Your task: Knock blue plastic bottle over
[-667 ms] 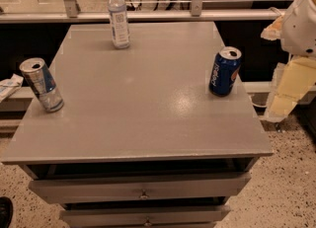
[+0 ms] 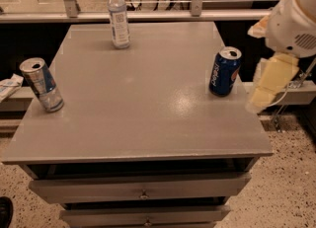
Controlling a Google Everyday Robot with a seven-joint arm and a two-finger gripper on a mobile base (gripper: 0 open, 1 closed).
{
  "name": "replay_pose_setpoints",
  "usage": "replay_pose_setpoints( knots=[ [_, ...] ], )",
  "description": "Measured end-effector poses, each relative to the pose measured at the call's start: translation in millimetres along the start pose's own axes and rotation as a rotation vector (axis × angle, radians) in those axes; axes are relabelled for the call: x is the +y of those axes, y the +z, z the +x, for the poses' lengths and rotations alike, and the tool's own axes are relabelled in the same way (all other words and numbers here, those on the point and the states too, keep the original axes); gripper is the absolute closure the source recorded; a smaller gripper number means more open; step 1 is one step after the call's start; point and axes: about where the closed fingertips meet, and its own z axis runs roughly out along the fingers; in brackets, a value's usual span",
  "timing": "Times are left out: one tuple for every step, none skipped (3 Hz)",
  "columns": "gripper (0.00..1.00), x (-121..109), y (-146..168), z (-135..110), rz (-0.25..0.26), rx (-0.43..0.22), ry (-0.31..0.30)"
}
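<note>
gripper (image 2: 269, 86) edged toward table's (image 2: 148, 103) right edge, grip indiscernible; blue plastic bottle (image 2: 118, 17) upright, far edge; pepsi can (image 2: 224, 71), right edge

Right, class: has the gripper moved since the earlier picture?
Yes. The gripper, just off the right of the table, has shifted left, closer to the Pepsi can. The blue plastic bottle stands upright, untouched.

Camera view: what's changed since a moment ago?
The gripper, off the table's right edge, has shifted slightly left in the picture, toward the blue can. Nothing was grasped. The upright bottle, that can and the silver can stayed put.
</note>
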Motion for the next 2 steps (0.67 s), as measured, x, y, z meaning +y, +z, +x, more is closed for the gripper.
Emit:
replay_pose_setpoints(
  knots=[
    [0.0, -36, 46, -45, 0.013, -0.147, 0.021],
    [0.0, -72, 83, -93, 0.034, -0.279, 0.053]
  ],
)
